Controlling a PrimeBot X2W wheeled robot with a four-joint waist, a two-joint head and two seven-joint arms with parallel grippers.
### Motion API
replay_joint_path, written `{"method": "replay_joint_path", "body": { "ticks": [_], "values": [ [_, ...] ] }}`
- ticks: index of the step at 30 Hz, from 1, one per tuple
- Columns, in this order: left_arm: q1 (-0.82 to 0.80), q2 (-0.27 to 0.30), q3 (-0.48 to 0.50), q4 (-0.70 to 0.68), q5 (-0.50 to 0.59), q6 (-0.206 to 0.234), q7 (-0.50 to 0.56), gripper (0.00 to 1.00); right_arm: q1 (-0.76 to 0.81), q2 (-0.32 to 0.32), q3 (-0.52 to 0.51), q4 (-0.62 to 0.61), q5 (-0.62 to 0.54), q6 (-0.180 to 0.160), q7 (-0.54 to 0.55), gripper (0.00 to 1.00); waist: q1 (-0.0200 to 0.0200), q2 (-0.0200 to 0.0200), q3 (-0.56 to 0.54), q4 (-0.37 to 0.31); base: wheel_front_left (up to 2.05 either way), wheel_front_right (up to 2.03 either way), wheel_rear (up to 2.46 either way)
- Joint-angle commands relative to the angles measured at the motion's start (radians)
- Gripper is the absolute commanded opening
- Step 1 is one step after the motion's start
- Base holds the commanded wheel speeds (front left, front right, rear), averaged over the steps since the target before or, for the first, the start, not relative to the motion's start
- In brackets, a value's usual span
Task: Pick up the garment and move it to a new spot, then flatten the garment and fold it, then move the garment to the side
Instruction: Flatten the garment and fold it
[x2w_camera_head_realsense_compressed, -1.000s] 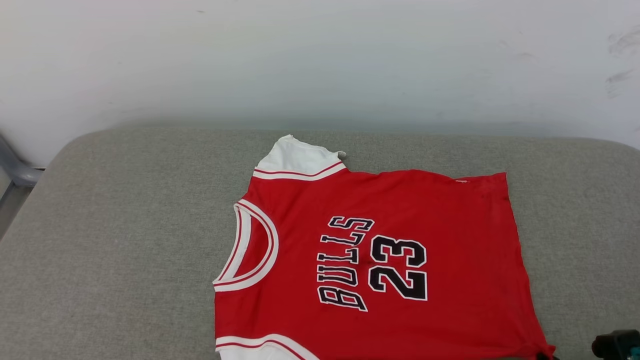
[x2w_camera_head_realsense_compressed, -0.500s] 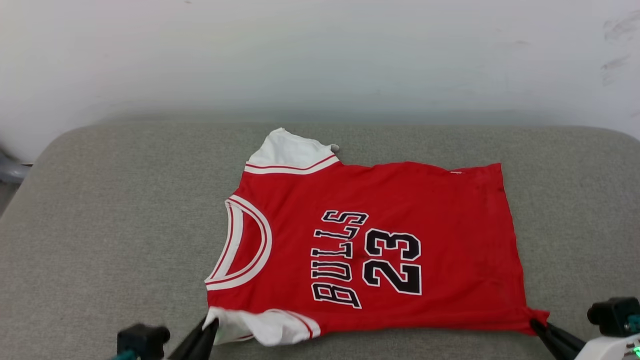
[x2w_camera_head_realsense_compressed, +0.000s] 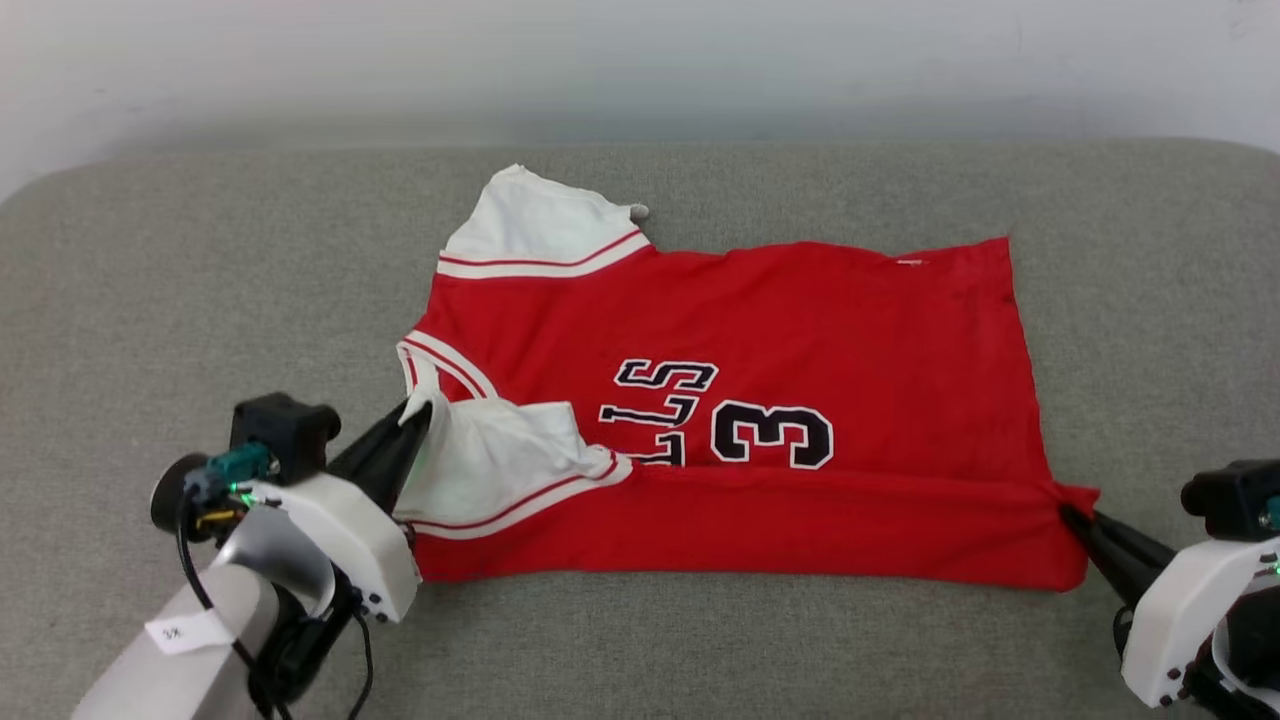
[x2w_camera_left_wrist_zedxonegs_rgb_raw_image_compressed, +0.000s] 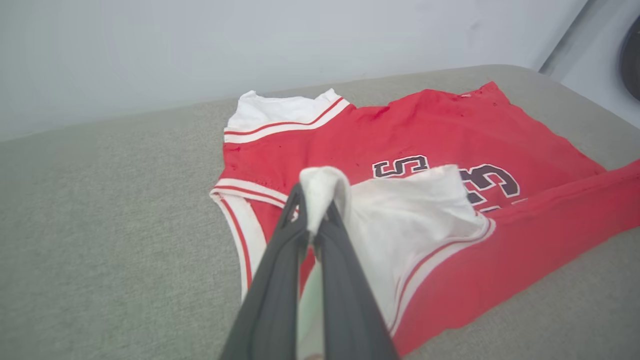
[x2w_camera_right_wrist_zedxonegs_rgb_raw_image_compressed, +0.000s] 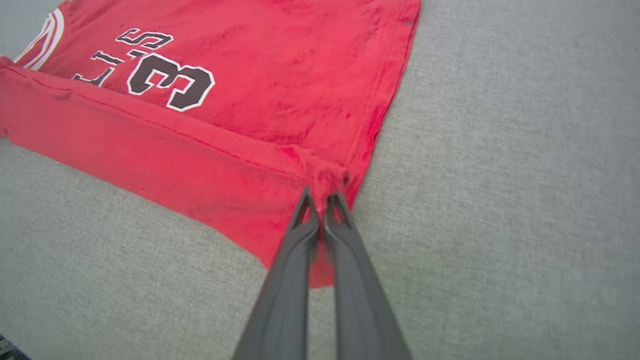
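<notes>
The garment (x2w_camera_head_realsense_compressed: 800, 330) is spread front-up on the grey padded surface (x2w_camera_head_realsense_compressed: 180, 280), near its middle, with the collar toward the robot's left and the hem toward its right. It is largely smoothed out, so the picking up, relocating and flattening are judged to be done. The folding is judged to be under way: the near long edge is turned over onto the front, so that the lower part of the lettering is covered by a red band. The left gripper (x2w_camera_head_realsense_compressed: 415, 415) is clenched on the tip of the near white sleeve (x2w_camera_head_realsense_compressed: 500, 460), which is held raised over the collar area. The right gripper (x2w_camera_head_realsense_compressed: 1070, 515) is pinched tight on the near hem corner, which is bunched between its fingers. The far sleeve (x2w_camera_head_realsense_compressed: 530, 225) is seen lying flat and untouched. The turned edge is not yet laid down and released; further folds, and the move of the garment to the side, are judged to remain.
</notes>
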Motion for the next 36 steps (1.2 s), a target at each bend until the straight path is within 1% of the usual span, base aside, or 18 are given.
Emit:
{"method": "replay_joint_path", "body": {
  "ticks": [1,7,12,17,21,22,23,24,30,33,35,36],
  "values": [
    [-0.031,-0.005,-0.004,0.018,0.009,-0.008,0.003,0.0,-0.026,0.001,0.003,0.006,0.006,-0.001,0.003,0.0,-0.0002,-0.0001,0.042,-0.005,0.0,0.0,0.0],
    [-0.174,-0.023,-0.031,0.164,0.027,-0.056,0.036,0.0,-0.12,0.006,0.039,0.052,0.011,-0.001,0.01,0.0,-0.0002,-0.0001,0.128,-0.006,0.0,0.0,0.0],
    [-0.247,-0.047,-0.059,0.294,0.037,-0.081,0.041,0.0,-0.181,0.01,0.071,0.098,0.014,-0.001,0.004,0.0,-0.0002,-0.0001,0.184,-0.005,0.0,0.0,0.0],
    [-0.276,-0.077,-0.09,0.393,0.034,-0.099,0.014,0.0,-0.204,0.01,0.103,0.141,0.025,-0.001,0.0,0.0,-0.0002,-0.0001,0.198,-0.001,0.0,0.0,0.0],
    [-0.288,-0.091,-0.106,0.447,0.023,-0.108,-0.011,0.0,-0.205,0.01,0.114,0.156,0.039,-0.001,-0.012,0.0,-0.0002,-0.0001,0.182,0.004,0.0,0.0,0.0],
    [-0.289,-0.095,-0.107,0.457,0.017,-0.109,-0.016,0.05,-0.203,0.01,0.112,0.158,0.044,-0.001,-0.014,0.0,-0.0002,-0.0001,0.174,0.005,0.0,0.0,0.0],
    [-0.29,-0.097,-0.111,0.464,0.013,-0.11,-0.018,0.45,-0.199,0.011,0.108,0.159,0.049,-0.001,-0.018,0.33,-0.0002,-0.0001,0.165,0.007,0.0,0.0,0.0],
    [-0.292,-0.096,-0.116,0.47,0.013,-0.111,-0.018,1.0,-0.193,0.011,0.103,0.158,0.053,-0.001,-0.022,1.0,-0.0002,-0.0001,0.155,0.009,0.0,0.0,0.0],
    [-0.31,-0.07,-0.146,0.459,-0.004,-0.115,-0.001,1.0,-0.159,0.007,0.068,0.133,0.048,-0.001,-0.043,1.0,-0.0002,-0.0001,0.088,0.028,0.0,0.0,0.0],
    [-0.324,-0.046,-0.166,0.438,-0.021,-0.115,0.044,1.0,-0.139,0.011,0.051,0.12,0.038,-0.001,-0.046,1.0,-0.0002,-0.0001,0.056,0.039,0.0,0.0,0.0],
    [-0.332,-0.028,-0.185,0.414,-0.049,-0.115,0.101,1.0,-0.129,0.016,0.042,0.114,0.032,-0.001,-0.046,1.0,-0.0002,-0.0001,0.039,0.045,0.0,0.0,0.0],
    [-0.332,-0.028,-0.185,0.414,-0.049,-0.115,0.101,1.0,-0.129,0.016,0.042,0.114,0.032,-0.001,-0.046,1.0,-0.0002,-0.0001,0.039,0.045,0.0,0.0,0.0]
  ]
}}
